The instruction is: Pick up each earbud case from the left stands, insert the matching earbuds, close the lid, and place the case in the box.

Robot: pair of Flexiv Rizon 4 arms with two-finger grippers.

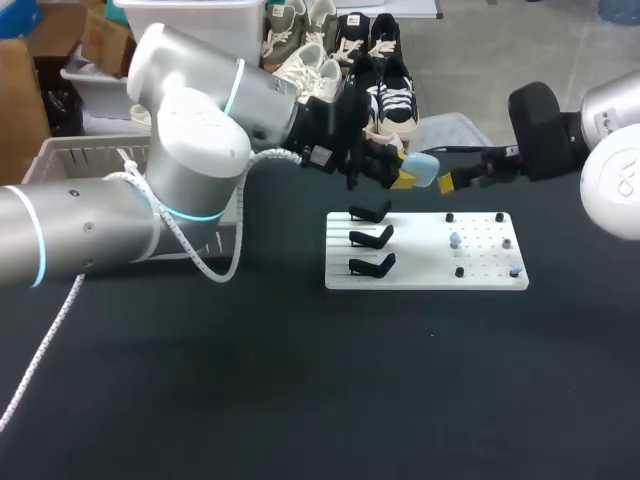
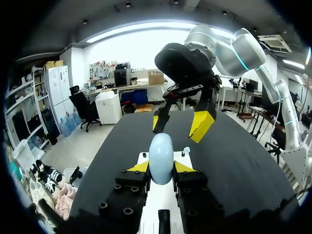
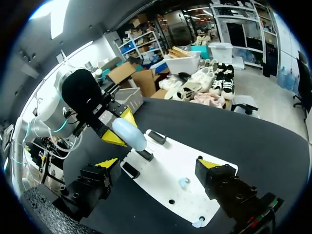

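Our left pincer (image 1: 405,178) clamps the pale blue case (image 1: 424,168) above the far edge of the white board (image 1: 420,275), while our right pincer (image 1: 447,184) hangs wide open and empty just beside it. To lift the lid cleanly, we judge, the right should meet it squarely while the left grips firm. The case juts from between the left's yellow tips, facing the right's gap.

Left claw (image 1: 408,172) clenched, right claw (image 1: 447,184) spread
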